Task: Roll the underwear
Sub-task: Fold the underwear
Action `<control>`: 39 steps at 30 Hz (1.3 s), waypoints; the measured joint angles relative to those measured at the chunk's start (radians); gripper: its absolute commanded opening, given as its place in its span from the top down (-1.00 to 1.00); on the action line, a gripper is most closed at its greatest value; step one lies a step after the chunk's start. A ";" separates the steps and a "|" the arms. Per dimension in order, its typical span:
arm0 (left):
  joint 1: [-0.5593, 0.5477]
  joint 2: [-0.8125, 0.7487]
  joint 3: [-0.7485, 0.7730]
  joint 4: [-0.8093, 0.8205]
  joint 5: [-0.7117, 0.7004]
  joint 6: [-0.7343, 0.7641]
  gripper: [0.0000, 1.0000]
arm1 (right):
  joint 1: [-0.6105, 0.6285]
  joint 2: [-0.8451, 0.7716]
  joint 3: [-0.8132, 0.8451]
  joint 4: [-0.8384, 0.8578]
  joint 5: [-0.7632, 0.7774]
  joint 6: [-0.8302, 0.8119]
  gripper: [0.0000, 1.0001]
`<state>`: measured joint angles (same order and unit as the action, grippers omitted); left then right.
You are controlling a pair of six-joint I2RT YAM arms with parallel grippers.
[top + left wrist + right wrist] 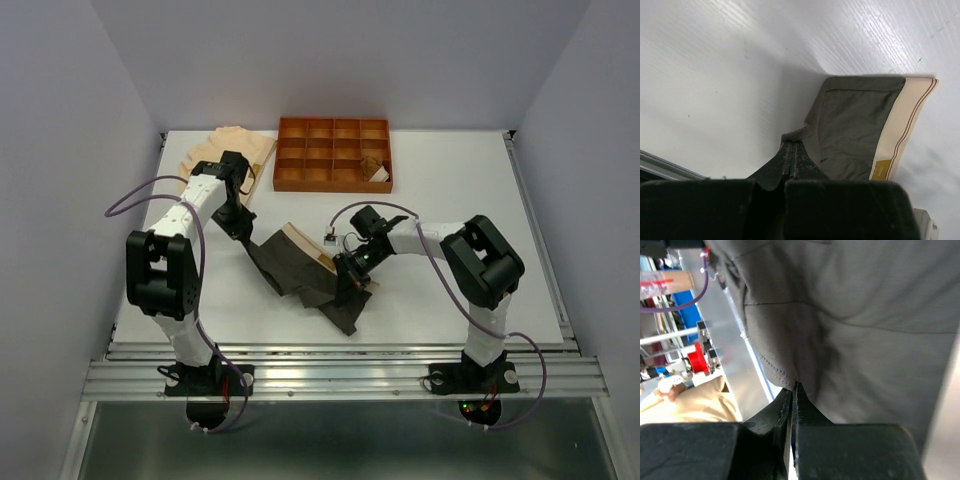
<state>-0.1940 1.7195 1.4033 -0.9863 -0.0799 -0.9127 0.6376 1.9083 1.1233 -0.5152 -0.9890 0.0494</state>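
Note:
A dark brown-grey underwear with a cream waistband is stretched out mid-table between both arms. My left gripper is shut on its far-left corner; in the left wrist view the fingertips pinch a bunched edge of the underwear, with the waistband and a small yellow label beyond. My right gripper is shut on the fabric's right side; in the right wrist view its jaws clamp the stitched hem of the underwear, lifted off the table.
An orange-brown compartment tray stands at the back centre, with a small rolled item in a right-hand cell. Pale peach underwear lies at the back left, beside the left arm. The table's metal rail runs along the near edge.

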 measured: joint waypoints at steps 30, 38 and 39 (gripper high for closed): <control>-0.010 0.293 0.214 0.065 0.018 -0.038 1.00 | -0.048 0.095 0.067 -0.029 0.197 0.011 0.74; -0.019 0.356 0.260 0.088 0.014 -0.061 1.00 | -0.048 0.097 0.067 -0.032 0.203 0.006 0.64; -0.020 0.363 0.266 0.090 0.014 -0.063 0.99 | -0.048 0.097 0.067 -0.032 0.204 0.006 0.63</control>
<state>-0.2138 2.0827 1.6695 -0.8967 -0.0662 -0.9756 0.5900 2.0056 1.1904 -0.5468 -0.7845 0.0559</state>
